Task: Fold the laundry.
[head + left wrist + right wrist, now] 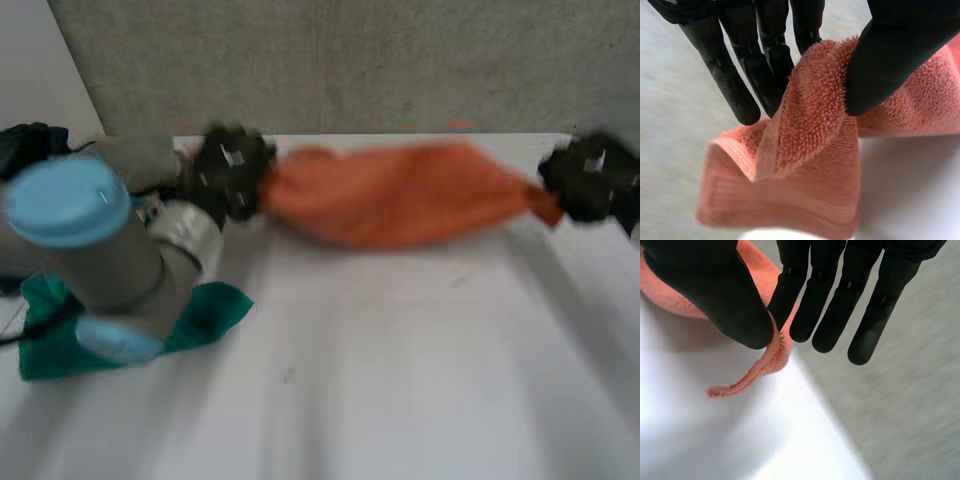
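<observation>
An orange towel [400,195] hangs stretched between my two hands above the far part of the white table [400,380]. My left hand [232,170] holds its left end; in the left wrist view the thumb [895,60] pinches the orange towel [805,170] against the fingers [765,65]. My right hand [592,178] holds the right end. In the right wrist view its thumb [725,295] pinches a thin corner of the towel [767,360] against the fingers [830,305]. The towel sags a little in the middle.
A green cloth [205,315] lies on the table at the near left, partly under my left arm [100,250]. A grey wall [350,60] stands behind the table's far edge.
</observation>
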Robot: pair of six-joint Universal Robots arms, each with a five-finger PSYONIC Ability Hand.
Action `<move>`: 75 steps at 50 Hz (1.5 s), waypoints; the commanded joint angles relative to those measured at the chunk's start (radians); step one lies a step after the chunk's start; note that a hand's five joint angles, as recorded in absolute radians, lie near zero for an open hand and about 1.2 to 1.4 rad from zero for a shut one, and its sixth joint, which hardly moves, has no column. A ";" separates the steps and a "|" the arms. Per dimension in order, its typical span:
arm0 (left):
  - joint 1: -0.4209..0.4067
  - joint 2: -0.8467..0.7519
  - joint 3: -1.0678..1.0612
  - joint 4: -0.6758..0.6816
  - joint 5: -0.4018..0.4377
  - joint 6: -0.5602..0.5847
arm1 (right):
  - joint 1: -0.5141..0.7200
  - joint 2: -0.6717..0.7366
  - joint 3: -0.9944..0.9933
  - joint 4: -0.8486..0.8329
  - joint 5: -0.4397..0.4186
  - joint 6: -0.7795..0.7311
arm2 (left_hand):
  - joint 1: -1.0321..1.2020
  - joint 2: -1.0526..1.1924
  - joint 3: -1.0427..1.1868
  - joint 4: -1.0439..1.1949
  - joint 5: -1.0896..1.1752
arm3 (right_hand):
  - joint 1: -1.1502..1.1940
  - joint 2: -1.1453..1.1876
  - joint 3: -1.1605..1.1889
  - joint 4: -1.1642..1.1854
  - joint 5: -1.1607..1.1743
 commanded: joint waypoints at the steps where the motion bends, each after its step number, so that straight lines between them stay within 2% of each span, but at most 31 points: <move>1: -0.040 -0.049 -0.112 -0.058 -0.024 0.022 | -0.063 0.092 0.035 0.365 0.023 -0.522 | 0.253 0.200 0.204 0.197 0.270 | 0.265 0.222 0.209 0.199 0.233; 4: -0.049 -0.027 -0.118 -0.093 -0.032 0.017 | -0.069 0.109 0.010 0.422 0.043 -0.540 | 0.253 0.200 0.204 0.197 0.270 | -0.151 -0.194 -0.207 -0.217 -0.183; 5: -0.055 -0.010 -0.119 -0.108 -0.030 0.014 | -0.060 0.106 -0.010 0.424 0.048 -0.491 | 0.193 0.139 0.143 0.136 0.210 | -0.391 -0.434 -0.447 -0.456 -0.422; 7: -0.060 0.007 -0.118 -0.121 -0.028 0.011 | -0.054 0.094 -0.030 0.419 0.046 -0.415 | -0.056 -0.110 -0.106 -0.113 -0.039 | -0.533 -0.577 -0.589 -0.599 -0.565; 9: -0.060 0.031 -0.115 -0.133 -0.024 0.007 | -0.051 0.055 -0.057 0.410 0.048 -0.285 | -0.346 -0.400 -0.396 -0.403 -0.330 | -0.630 -0.673 -0.686 -0.696 -0.662; 12: -0.054 0.050 -0.112 -0.136 -0.027 0.002 | -0.045 0.018 -0.071 0.398 0.048 -0.177 | -0.506 -0.560 -0.556 -0.563 -0.489 | -0.725 -0.768 -0.781 -0.790 -0.756; 13: -0.045 0.062 -0.104 -0.141 -0.028 0.001 | -0.031 -0.004 -0.079 0.388 0.052 -0.128 | -0.629 -0.682 -0.679 -0.686 -0.612 | -0.783 -0.826 -0.839 -0.849 -0.815; 16: -0.008 0.094 -0.101 -0.159 -0.039 -0.006 | 0.004 -0.053 -0.085 0.375 0.068 -0.063 | -0.747 -0.801 -0.797 -0.804 -0.730 | -0.957 -1.000 -1.013 -1.022 -0.989; 19: 0.027 0.131 -0.103 -0.191 -0.053 -0.019 | 0.039 -0.086 -0.082 0.373 0.104 -0.025 | -0.829 -0.883 -0.879 -0.886 -0.813 | -0.957 -1.000 -1.013 -1.022 -0.989; 25: 0.121 0.221 -0.126 -0.343 -0.078 -0.039 | 0.177 -0.060 -0.103 0.356 0.270 0.090 | -0.926 -0.980 -0.976 -0.983 -0.910 | -0.957 -1.000 -1.013 -1.022 -0.989; 28: 0.168 0.247 -0.159 -0.432 -0.088 -0.027 | 0.245 -0.016 -0.120 0.342 0.372 0.110 | -0.915 -0.968 -0.965 -0.972 -0.898 | -0.957 -1.000 -1.013 -1.022 -0.989; 33: 0.234 0.251 -0.231 -0.509 -0.079 -0.001 | 0.326 0.037 -0.116 0.313 0.456 0.123 | -0.865 -0.918 -0.915 -0.922 -0.848 | -0.957 -1.000 -1.013 -1.022 -0.989; 38: 0.264 0.196 -0.274 -0.443 -0.035 0.033 | 0.372 0.063 -0.084 0.261 0.460 0.140 | -0.821 -0.874 -0.871 -0.878 -0.804 | -0.957 -1.000 -1.013 -1.022 -0.989; 43: 0.279 0.111 -0.277 -0.339 -0.032 0.086 | 0.406 0.069 -0.045 0.210 0.465 0.143 | -0.671 -0.725 -0.721 -0.728 -0.654 | -0.957 -1.000 -1.013 -1.022 -0.989; 46: 0.285 0.065 -0.270 -0.296 -0.036 0.116 | 0.412 0.064 -0.025 0.184 0.470 0.141 | -0.507 -0.561 -0.557 -0.564 -0.490 | -0.957 -1.000 -1.013 -1.022 -0.989; 50: 0.290 0.030 -0.256 -0.251 -0.042 0.149 | 0.411 0.058 -0.014 0.163 0.479 0.140 | 0.252 0.198 0.202 0.195 0.268 | -0.957 -1.000 -1.013 -1.022 -0.989; 54: 0.320 0.031 -0.238 -0.179 -0.085 0.189 | 0.403 0.048 -0.011 0.154 0.483 0.138 | 0.253 0.200 0.204 0.197 0.270 | -0.957 -1.000 -1.013 -1.022 -0.989; 58: 0.369 0.054 -0.210 -0.070 -0.177 0.214 | 0.402 0.031 -0.004 0.152 0.477 0.138 | 0.253 0.200 0.204 0.197 0.270 | -0.957 -1.000 -1.013 -1.022 -0.989; 62: 0.429 0.024 -0.161 0.002 -0.275 0.301 | 0.403 0.017 -0.002 0.152 0.468 0.137 | 0.253 0.200 0.204 0.197 0.270 | -0.957 -1.000 -1.013 -1.022 -0.989; 64: 0.460 -0.013 -0.147 -0.010 -0.318 0.397 | 0.402 0.014 -0.005 0.151 0.467 0.135 | 0.253 0.200 0.204 0.197 0.270 | -0.957 -1.000 -1.013 -1.022 -0.989; 66: 0.478 -0.036 -0.145 -0.024 -0.329 0.492 | 0.402 0.017 -0.008 0.151 0.467 0.132 | 0.253 0.200 0.204 0.197 0.270 | -0.957 -1.000 -1.013 -1.022 -0.989; 70: 0.498 -0.042 -0.168 -0.027 -0.314 0.576 | 0.392 0.031 -0.028 0.157 0.471 0.114 | 0.253 0.200 0.204 0.197 0.270 | -0.957 -1.000 -1.013 -1.022 -0.989; 75: 0.468 0.002 -0.198 -0.012 -0.272 0.576 | 0.383 0.037 -0.045 0.158 0.467 0.094 | 0.213 0.159 0.163 0.156 0.230 | -0.957 -1.000 -1.013 -1.022 -0.989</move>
